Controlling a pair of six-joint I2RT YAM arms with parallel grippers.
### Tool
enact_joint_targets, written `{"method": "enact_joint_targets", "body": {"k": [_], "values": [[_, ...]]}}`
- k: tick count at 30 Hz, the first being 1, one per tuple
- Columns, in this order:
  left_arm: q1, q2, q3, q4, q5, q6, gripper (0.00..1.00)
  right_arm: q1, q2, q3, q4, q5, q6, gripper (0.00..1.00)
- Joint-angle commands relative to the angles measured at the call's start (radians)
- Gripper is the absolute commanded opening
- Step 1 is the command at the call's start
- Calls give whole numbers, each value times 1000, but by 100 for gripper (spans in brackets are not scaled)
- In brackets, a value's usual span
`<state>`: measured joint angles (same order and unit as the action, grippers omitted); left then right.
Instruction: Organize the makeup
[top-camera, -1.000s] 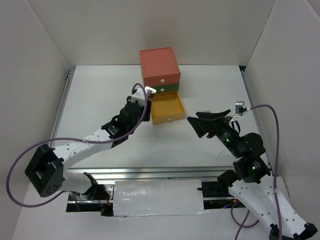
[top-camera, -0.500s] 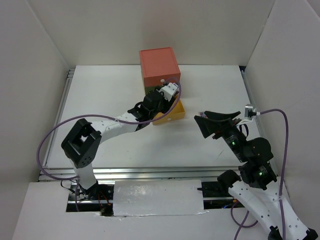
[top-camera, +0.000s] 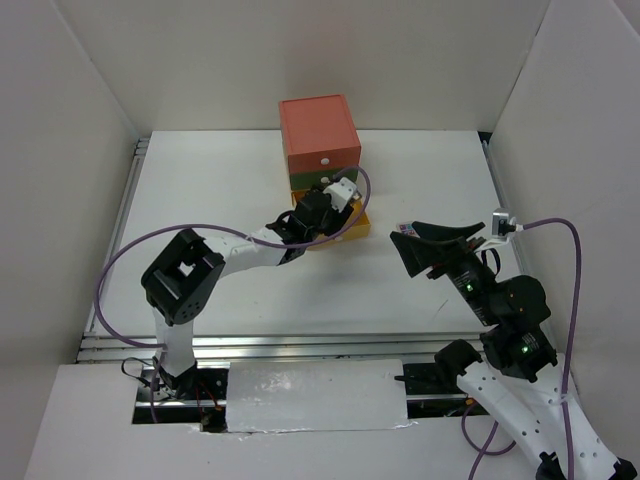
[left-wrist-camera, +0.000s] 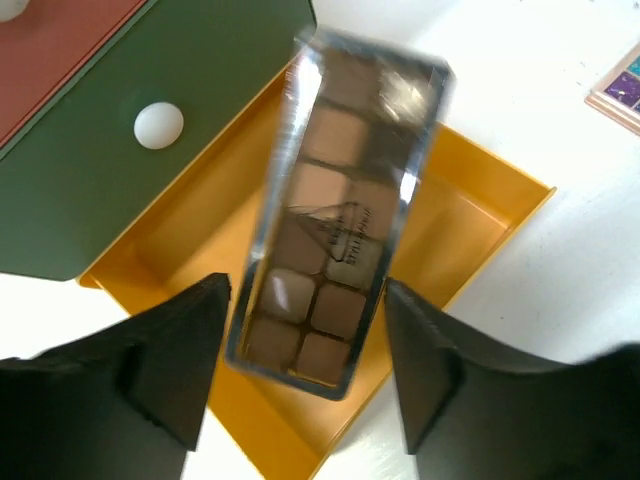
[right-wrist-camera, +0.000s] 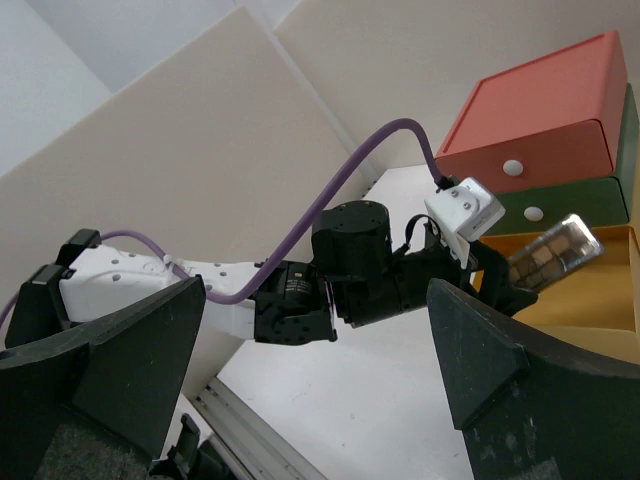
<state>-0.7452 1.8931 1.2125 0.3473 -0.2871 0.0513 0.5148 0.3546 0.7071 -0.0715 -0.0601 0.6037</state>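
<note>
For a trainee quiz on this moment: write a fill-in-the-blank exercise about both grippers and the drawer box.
1. The left gripper is letting go of the ____ eyeshadow palette.
2. The bottom drawer, open under that palette, is coloured ____.
3. The green drawer just above it is ____.
4. The right gripper holds nothing and is ____.

Missing words: brown; yellow; closed; open.
</note>
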Motion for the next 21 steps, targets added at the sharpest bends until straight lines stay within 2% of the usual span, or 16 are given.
{"method": "enact_joint_targets", "body": {"k": [1, 2, 4, 12, 14, 17, 19, 20, 21], "values": [[-5, -40, -21, 101, -35, -5, 77, 5, 4, 51, 2, -6, -19, 100], [-3, -42, -21, 98, -41, -7, 90, 7, 7, 52, 4, -7, -19, 100], [-3, -42, -8, 76, -55, -2, 99, 5, 10, 51, 9, -9, -19, 100], [-5, -81, 2, 73, -18, -60, 99, 5, 14, 68, -8, 29, -48, 100], [-8, -103, 25, 47, 84, -106, 99, 5, 14, 91, -40, 55, -71, 100], [-28, -66, 129, -17, 215, -171, 99, 5, 4, 127, -82, 109, -97, 100], [-57, 40, 321, -121, 241, -192, 99, 7, -3, 160, -126, 149, -104, 100], [-69, 84, 408, -262, 224, -230, 99, 7, -8, 170, -148, 175, -85, 100], [-83, 133, 588, -336, 212, -247, 99, 7, -17, 181, -183, 202, -76, 100]]}}
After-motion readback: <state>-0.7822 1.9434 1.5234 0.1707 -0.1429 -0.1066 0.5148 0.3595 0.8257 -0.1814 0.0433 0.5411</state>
